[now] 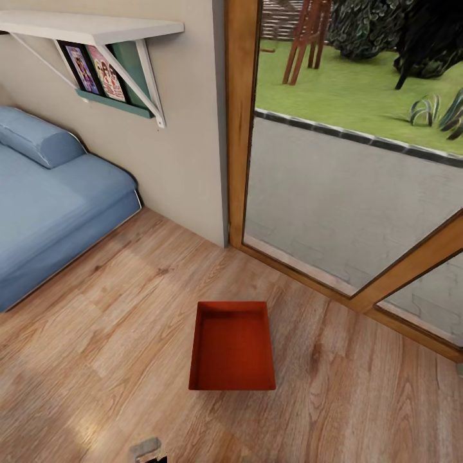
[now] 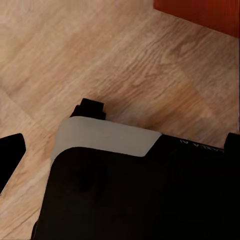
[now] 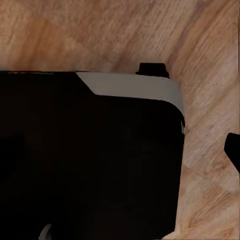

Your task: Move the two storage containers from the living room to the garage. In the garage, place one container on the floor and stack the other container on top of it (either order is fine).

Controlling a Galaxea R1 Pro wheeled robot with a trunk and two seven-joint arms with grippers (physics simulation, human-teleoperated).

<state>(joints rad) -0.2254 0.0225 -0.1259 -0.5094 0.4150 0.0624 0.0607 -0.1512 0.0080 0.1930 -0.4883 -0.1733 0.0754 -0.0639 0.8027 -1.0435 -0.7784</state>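
Observation:
One storage container [image 1: 232, 347], an orange-red topless bin, stands on the light wood floor of the living room, just ahead of me in the head view. A corner of the same container [image 2: 200, 12] shows in the left wrist view. My left gripper [image 2: 120, 149] hangs over my own black base, well short of the bin; its dark fingertips [image 2: 10, 150] sit at the frame's two edges, open and empty. One fingertip [image 3: 234, 150] of my right gripper [image 3: 120, 150] shows at the frame's edge, so the gripper is open, with nothing in it.
A blue sofa [image 1: 51, 206] fills the left side under a white wall shelf [image 1: 90, 29] with books. A wood-framed glass door [image 1: 347, 206] on the right looks out on paving and lawn. My black and grey base [image 2: 125, 190] lies under both wrists.

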